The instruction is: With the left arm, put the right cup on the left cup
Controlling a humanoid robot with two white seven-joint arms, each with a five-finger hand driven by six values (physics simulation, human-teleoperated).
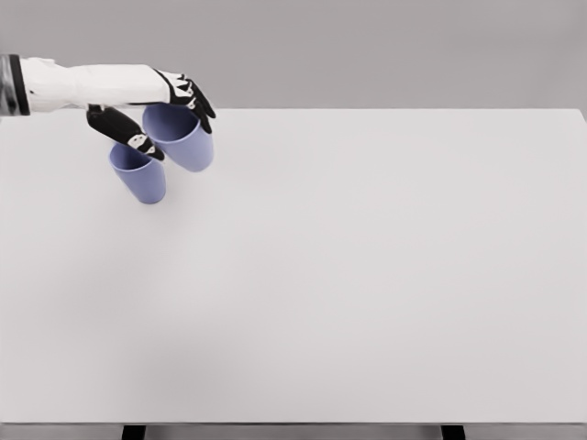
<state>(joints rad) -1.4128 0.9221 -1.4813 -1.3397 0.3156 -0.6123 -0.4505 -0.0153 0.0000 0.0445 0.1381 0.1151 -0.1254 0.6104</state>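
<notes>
Cup point(183, 137) from the right is held tilted in the left hand point(151, 115), fingers clamped around it, near the table's point(367, 275) far left corner, just beside the other cup point(140, 179). Stacking is underway; alignment over its rim is needed next.

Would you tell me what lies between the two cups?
Nothing but the left hand's thumb; in the head view the held cup nearly touches the standing cup.
</notes>
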